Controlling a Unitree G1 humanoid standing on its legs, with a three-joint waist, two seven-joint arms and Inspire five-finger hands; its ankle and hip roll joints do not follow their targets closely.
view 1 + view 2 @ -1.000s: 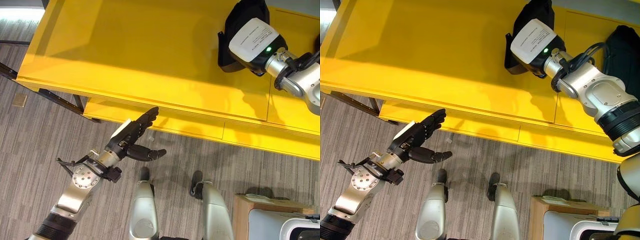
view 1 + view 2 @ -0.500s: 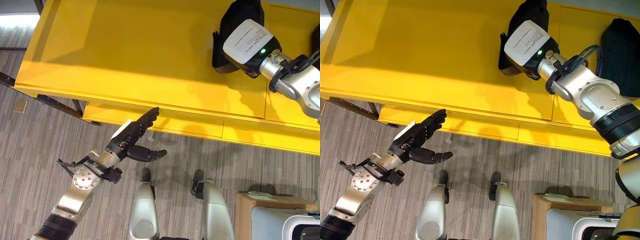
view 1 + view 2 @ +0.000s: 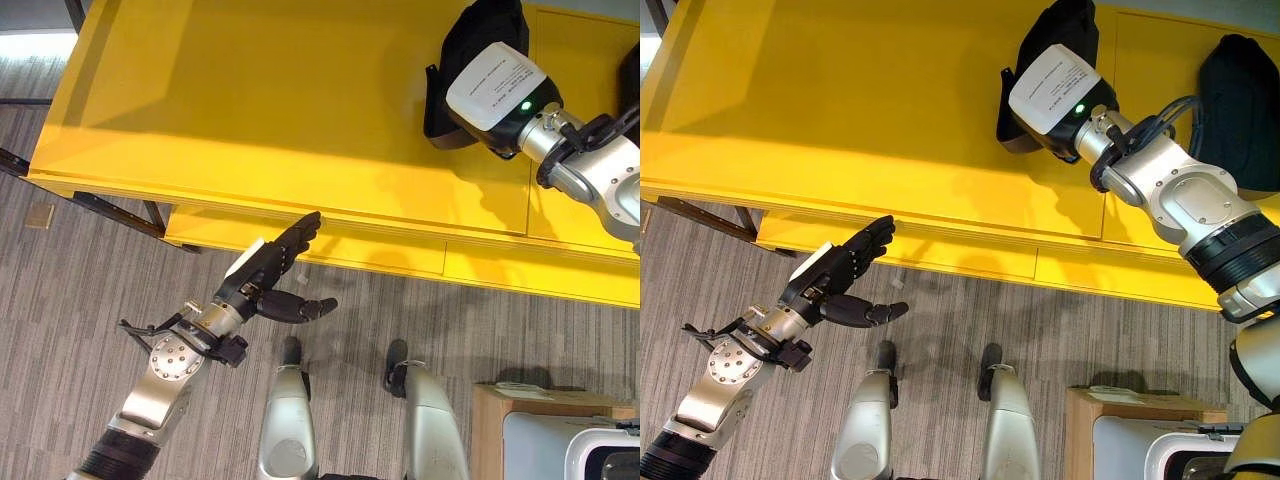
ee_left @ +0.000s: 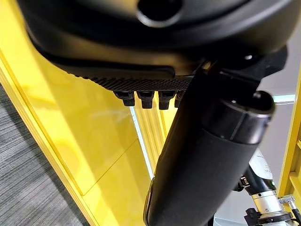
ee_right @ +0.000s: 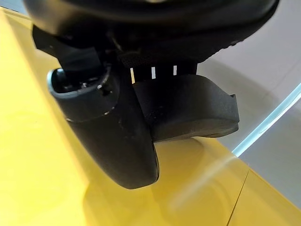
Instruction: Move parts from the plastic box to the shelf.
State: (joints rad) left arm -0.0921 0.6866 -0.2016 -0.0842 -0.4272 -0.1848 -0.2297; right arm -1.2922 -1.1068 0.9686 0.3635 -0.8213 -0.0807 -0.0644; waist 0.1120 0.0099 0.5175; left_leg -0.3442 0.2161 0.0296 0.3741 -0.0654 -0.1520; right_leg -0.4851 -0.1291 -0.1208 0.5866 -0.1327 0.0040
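While spreading wide across the far side, broad glossy yellow shelf carries the work. On its far right, second black part already resting, close beside the arm. Right robot hand reaching over the shelf, clenched on a black rounded part, likely held low for setting down. Left robot hand idle near the shelf's front edge, fingers straight and released, probably kept clear.

Bright even light, soft shadows on the yellow shelf, wrist views blurred (very close)
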